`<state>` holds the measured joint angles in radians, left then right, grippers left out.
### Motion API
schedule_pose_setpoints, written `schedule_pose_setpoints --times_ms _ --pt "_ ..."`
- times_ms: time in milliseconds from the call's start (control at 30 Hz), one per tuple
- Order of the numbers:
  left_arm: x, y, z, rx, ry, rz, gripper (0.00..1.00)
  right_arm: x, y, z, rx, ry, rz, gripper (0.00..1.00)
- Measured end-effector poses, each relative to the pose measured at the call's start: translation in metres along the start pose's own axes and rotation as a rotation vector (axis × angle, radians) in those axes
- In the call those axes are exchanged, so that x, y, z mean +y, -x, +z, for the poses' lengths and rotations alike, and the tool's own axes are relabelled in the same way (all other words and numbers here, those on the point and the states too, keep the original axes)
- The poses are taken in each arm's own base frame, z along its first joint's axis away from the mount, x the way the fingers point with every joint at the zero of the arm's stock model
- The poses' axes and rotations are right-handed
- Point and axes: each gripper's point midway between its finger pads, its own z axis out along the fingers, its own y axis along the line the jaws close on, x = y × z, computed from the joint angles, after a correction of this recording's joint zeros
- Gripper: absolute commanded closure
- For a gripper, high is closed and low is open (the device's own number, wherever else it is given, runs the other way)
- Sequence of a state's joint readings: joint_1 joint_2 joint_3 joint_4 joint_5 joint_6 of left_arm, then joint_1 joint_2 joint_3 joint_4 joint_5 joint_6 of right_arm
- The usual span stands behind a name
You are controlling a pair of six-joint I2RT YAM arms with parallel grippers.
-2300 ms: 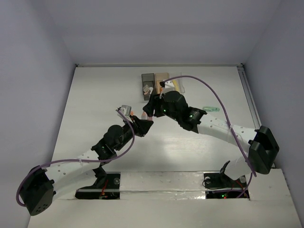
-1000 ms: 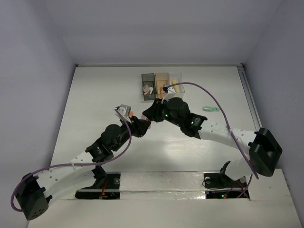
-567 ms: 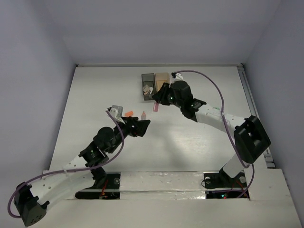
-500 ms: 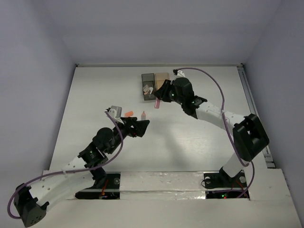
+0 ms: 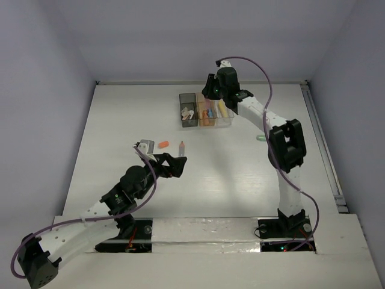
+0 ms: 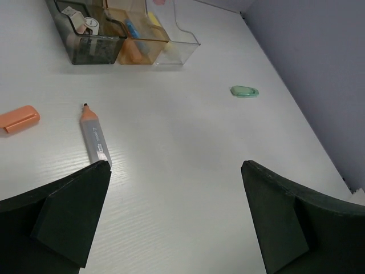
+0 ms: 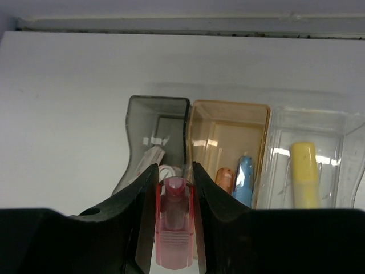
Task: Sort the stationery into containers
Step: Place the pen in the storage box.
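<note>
While my right pincer (image 7: 173, 174) is clenched on the pink marker (image 7: 173, 234), I hold it high over the row of bins at the far middle of the table (image 6: 188, 137). Its tip points away, so it can drop lengthwise into a slot. From my wrist it seems to hang over the wall between the grey bin (image 7: 157, 105) on the left and the orange bin (image 7: 228, 108) in the middle; which one it is truly above I cannot tell. The orange bin holds a blue marker (image 7: 244, 177) and an orange one (image 7: 224, 178), and the clear bin (image 7: 308, 117) on the right holds a yellow marker (image 7: 305, 174). The grey bin has only small whitish things, so I judge the marker belongs right of it. My left pincer (image 6: 175, 168) gapes wide and empty, high over the near-left table. The orange-tipped grey marker (image 6: 94, 137) lies just beyond its left finger, and a small orange piece (image 6: 19, 119) farther left, so it is well placed to take one. A mint green item (image 6: 244, 91) lies apart on the right.
</note>
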<state>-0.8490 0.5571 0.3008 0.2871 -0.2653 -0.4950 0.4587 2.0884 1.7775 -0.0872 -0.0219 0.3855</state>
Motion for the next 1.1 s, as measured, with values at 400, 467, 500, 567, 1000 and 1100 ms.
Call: schedule_pose_setpoints --times_ms 400,467,500,567,1000,1100 --pt "0.012 -0.014 0.002 0.024 0.038 0.010 0.01 -0.039 -0.041 0.059 0.150 -0.089 -0.071 0.22" --pt "0.014 -0.017 0.004 0.031 0.049 0.009 0.01 -0.039 -0.044 0.058 0.165 -0.086 -0.069 0.18" --pt "0.016 -0.020 0.005 0.041 0.058 0.010 0.01 -0.038 -0.044 0.058 0.165 -0.080 -0.069 0.17" --pt "0.021 -0.027 0.007 0.067 0.080 0.015 0.01 -0.035 -0.041 0.055 0.163 -0.070 -0.068 0.17" --pt "0.037 -0.051 0.016 0.172 0.195 0.012 0.10 0.020 -0.022 -0.090 0.070 0.125 -0.023 0.97" --pt "0.034 -0.043 0.013 0.147 0.187 -0.010 0.09 0.047 -0.044 -0.102 0.094 0.176 -0.047 1.00"
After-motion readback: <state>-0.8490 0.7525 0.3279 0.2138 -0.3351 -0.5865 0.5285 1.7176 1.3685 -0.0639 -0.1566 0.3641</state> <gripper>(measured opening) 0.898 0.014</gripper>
